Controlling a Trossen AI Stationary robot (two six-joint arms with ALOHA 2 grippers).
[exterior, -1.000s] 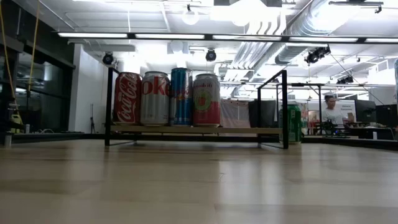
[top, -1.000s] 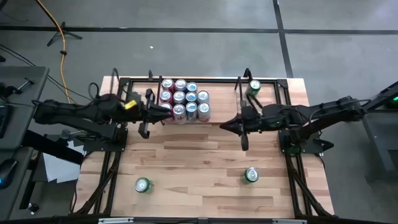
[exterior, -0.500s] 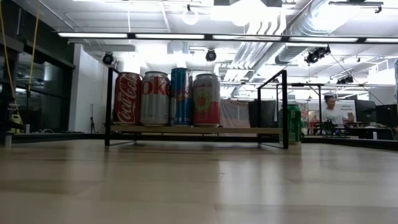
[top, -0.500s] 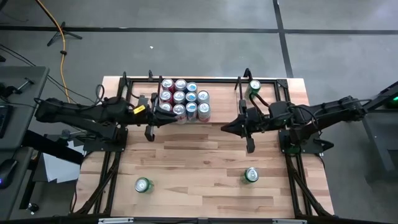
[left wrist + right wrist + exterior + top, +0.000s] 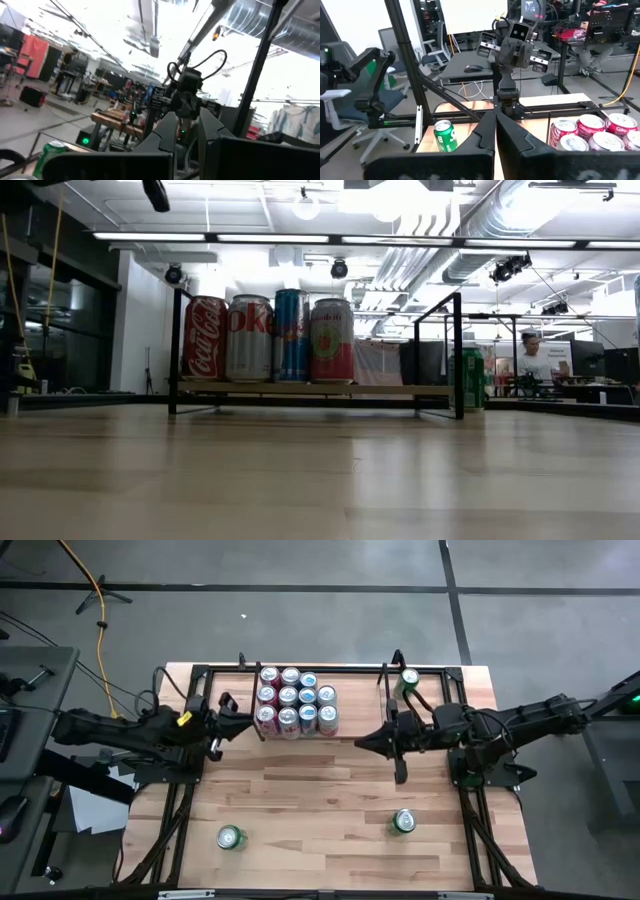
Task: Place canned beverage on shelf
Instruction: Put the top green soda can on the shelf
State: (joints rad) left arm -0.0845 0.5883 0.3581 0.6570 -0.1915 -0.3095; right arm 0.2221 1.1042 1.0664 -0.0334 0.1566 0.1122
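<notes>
The shelf (image 5: 322, 700) stands at the far edge of the tabletop (image 5: 320, 790), and its left part holds a tight cluster of cans (image 5: 295, 700); in the low view a red cola can (image 5: 205, 338), a silver one, a blue one and a pinkish one stand in the front row on the wooden base. The right part of the shelf is bare wood. One green can (image 5: 408, 681) stands upright just beside the right end of the shelf, near the far right corner of the tabletop. Two more green cans stand well apart from the shelf toward the near edge, one on the left (image 5: 230, 837) and one on the right (image 5: 404, 821). The left hand (image 5: 226, 720) hangs just left of the cluster of cans, its fingers closed together and holding nothing. The right hand (image 5: 378, 740) hangs in front of the bare right part of the shelf, also closed and empty, with its fingers pointing toward the cluster. The green can beside the shelf is behind the right hand, and a black upright rod of the shelf stands between them. No can is touched by either hand.
</notes>
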